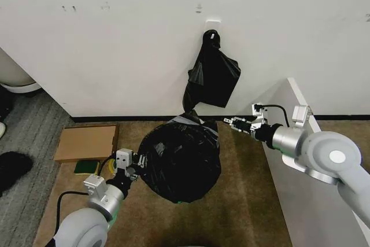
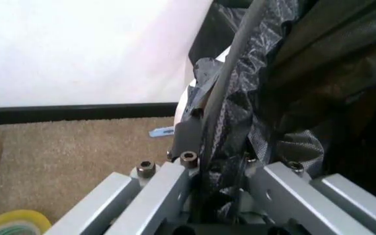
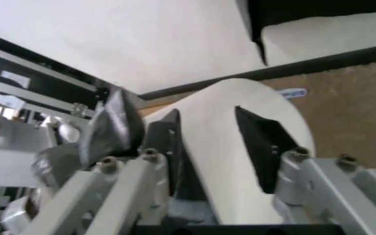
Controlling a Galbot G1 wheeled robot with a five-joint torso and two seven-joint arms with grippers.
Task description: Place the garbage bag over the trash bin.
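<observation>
garbage bag (image 1: 184,163): glossy black, crinkled, draped over the whole bin on the brown carpet (image 1: 243,212), just in front of the white wall (image 1: 115,39). Bulges out round; a peak of film stands up at the wall side.
trash bin (image 3: 240,147): hidden under the film in the head view. Right wrist view shows a cream-white curved surface between the jaws; left wrist view shows a small white patch behind the plastic.
left gripper (image 1: 132,163): low at the bag's left flank, touching it. Left wrist view shows crinkled black film bunched between the jaws, jaws narrow and pinching it.
right gripper (image 1: 230,122): at the bag's upper right, near the wall, tips just beside the film. Right wrist view shows jaws partly open, straddling the white curved surface; a scrap of grey-black film lies by one finger. No clamp on anything visible.
hanging bag bundle (image 1: 213,73): smaller black bag hung from a white wall hook (image 1: 213,24), directly above the bin, lower end close to the bag's peak.
cardboard sheet (image 1: 87,142): flat on the carpet, left of the bin, against the wall.
yellow tape roll (image 2: 15,224): on the floor beside the left arm.
white panel (image 1: 300,177): upright on the right, alongside the right arm.
</observation>
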